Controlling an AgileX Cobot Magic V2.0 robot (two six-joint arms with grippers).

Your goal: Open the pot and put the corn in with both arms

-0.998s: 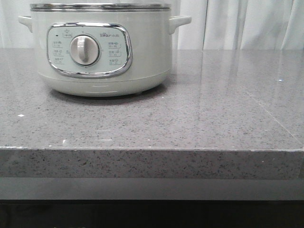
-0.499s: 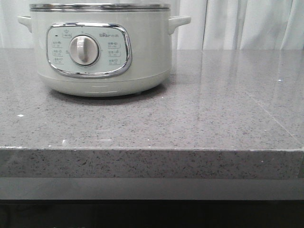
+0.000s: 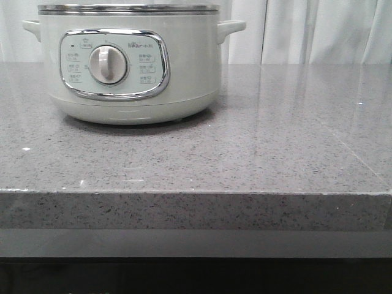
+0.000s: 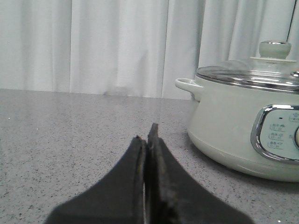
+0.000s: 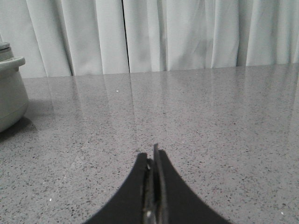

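A pale green electric pot (image 3: 128,61) stands at the far left of a grey stone counter (image 3: 257,153), its glass lid (image 4: 252,72) seated on the rim with the knob (image 4: 274,48) upright. Across the last second nothing on the counter has shifted. The left gripper (image 4: 148,135) sits low over the counter left of the pot, fingers pressed together on nothing; the right gripper (image 5: 153,156), to the pot's right, is likewise clenched and empty. With the lid on, the scene suits either a closed pot awaiting corn or one already filled and re-covered.
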